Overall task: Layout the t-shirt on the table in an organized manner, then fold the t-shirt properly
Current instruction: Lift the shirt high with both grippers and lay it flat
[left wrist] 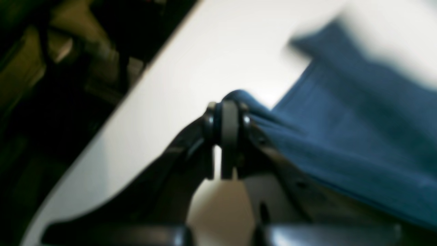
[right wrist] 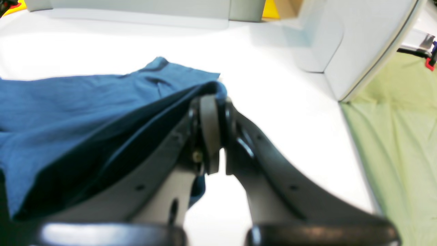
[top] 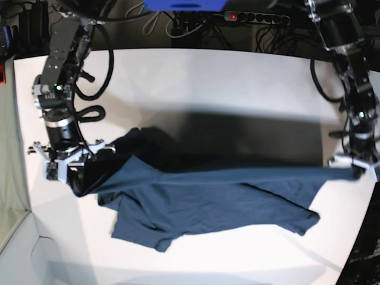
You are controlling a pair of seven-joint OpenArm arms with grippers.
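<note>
The dark navy t-shirt hangs stretched between my two grippers above the white table, its lower part resting on the tabletop. My left gripper is shut on one edge of the t-shirt; in the base view this left gripper sits at the right. My right gripper is shut on the opposite edge of the t-shirt; in the base view this right gripper sits at the left. A dark shadow lies on the table behind the raised cloth.
The table's edge runs diagonally close to my left gripper, with dark clutter beyond it. A grey wall panel and pale green floor lie to the right of my right gripper. Cables hang behind the table.
</note>
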